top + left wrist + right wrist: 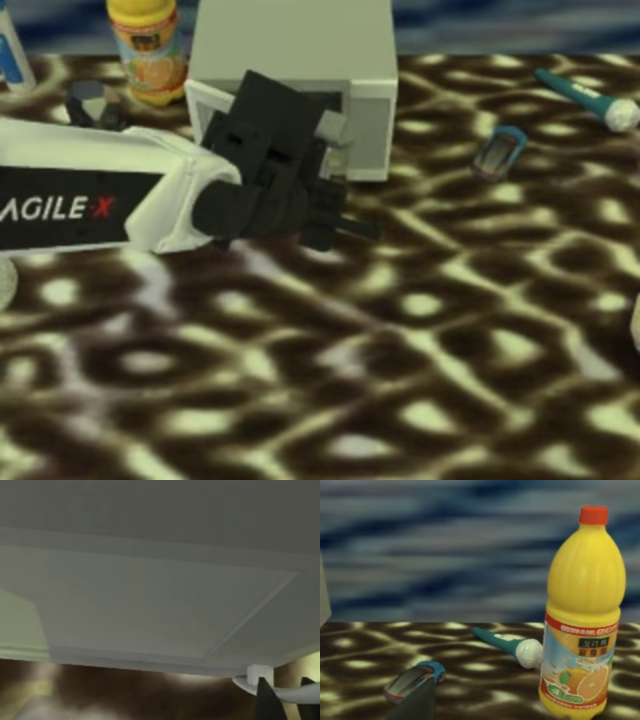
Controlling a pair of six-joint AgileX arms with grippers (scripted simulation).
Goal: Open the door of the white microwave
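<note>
Left gripper (345,205) reached the door's (212,108) handle (280,690) from the front, fingers straddling it; grip uncertain.

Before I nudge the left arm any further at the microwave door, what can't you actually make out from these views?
- Top view: the left gripper and wrist cover most of the door; how far it stands open is unclear.
- Left wrist view: the handle is cut off by the frame's edge; the fingertips show only partly, so grip on it is uncertain.
- Right gripper: mostly out of view; the right wrist view shows only a dark fingertip at the lower left.
</note>
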